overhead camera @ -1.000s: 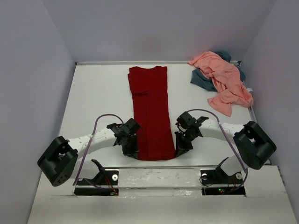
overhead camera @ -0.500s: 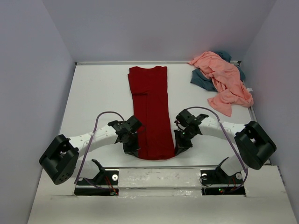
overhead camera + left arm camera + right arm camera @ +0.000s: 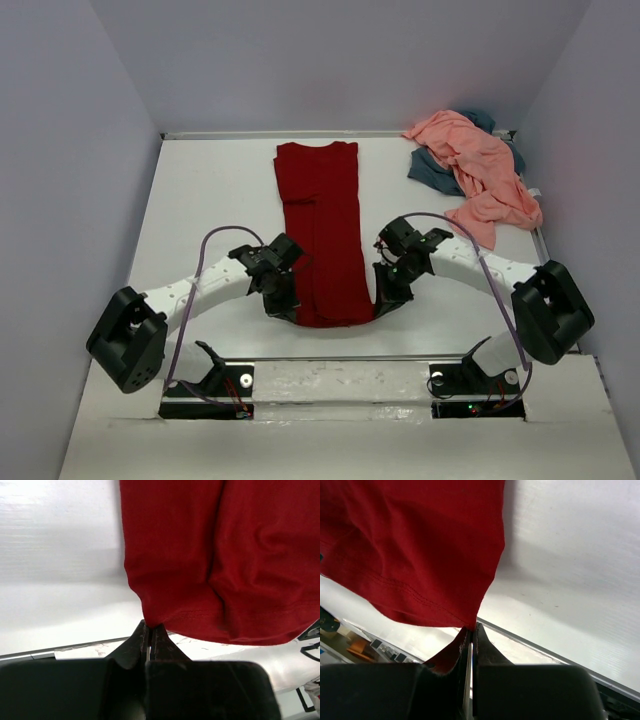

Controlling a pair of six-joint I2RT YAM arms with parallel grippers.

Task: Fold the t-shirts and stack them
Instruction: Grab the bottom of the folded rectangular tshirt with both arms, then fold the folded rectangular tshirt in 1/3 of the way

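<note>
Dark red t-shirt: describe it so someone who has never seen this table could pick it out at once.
Look down the middle of the white table. The dark red t-shirt lies as a long narrow strip; the pink t-shirt and blue-grey t-shirt lie crumpled.

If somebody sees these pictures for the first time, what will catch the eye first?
The dark red t-shirt, folded into a long strip down the middle of the white table, stands out first. The left gripper and the right gripper are each shut on one near corner of its hem. In the far right corner the salmon pink t-shirt lies crumpled over the blue-grey t-shirt.
</note>
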